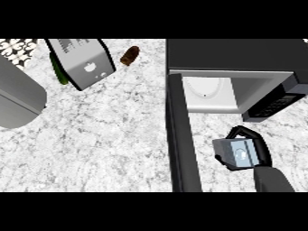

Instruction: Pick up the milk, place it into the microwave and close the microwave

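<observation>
1. No writing can be read: the milk [237,151] carton shows only a pale blue and white label, and the microwave [240,56] keypad marks are too small to tell.
2. The right hand [251,159] curls round the milk, holding it just before the microwave's open cavity, beside the open door [182,135].
3. A grey toaster [83,61] stands well apart on the counter [103,144].

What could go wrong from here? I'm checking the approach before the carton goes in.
The right hand holds the milk outside the microwave, near its open door; a sideways drift might knock the door. The carton could also catch the opening's front edge or the control panel on entry.
</observation>
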